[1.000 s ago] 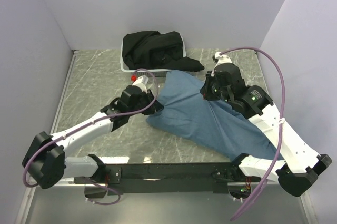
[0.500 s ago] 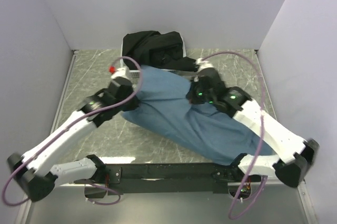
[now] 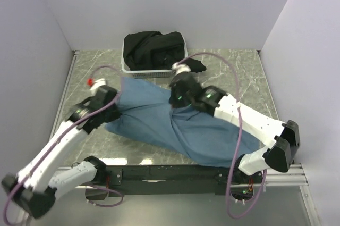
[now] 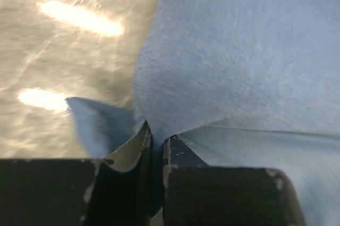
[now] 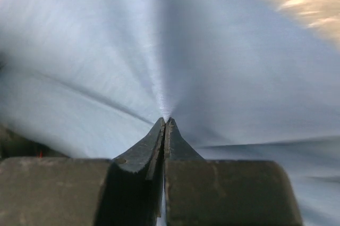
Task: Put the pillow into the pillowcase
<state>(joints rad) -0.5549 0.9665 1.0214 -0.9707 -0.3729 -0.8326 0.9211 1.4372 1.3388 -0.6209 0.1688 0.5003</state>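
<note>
Pinching the pillowcase [image 3: 154, 117] just in front of the basket [image 3: 126, 65], the left fingers [image 4: 127, 154] and right fingers [image 5: 142, 151] each clamp a blue fold; no pillow shows, so whether it's already inside I can't tell.

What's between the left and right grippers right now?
Only the pillowcase. The top view shows its blue fabric spanning from the left gripper to the right gripper, and both are shut on it.
</note>
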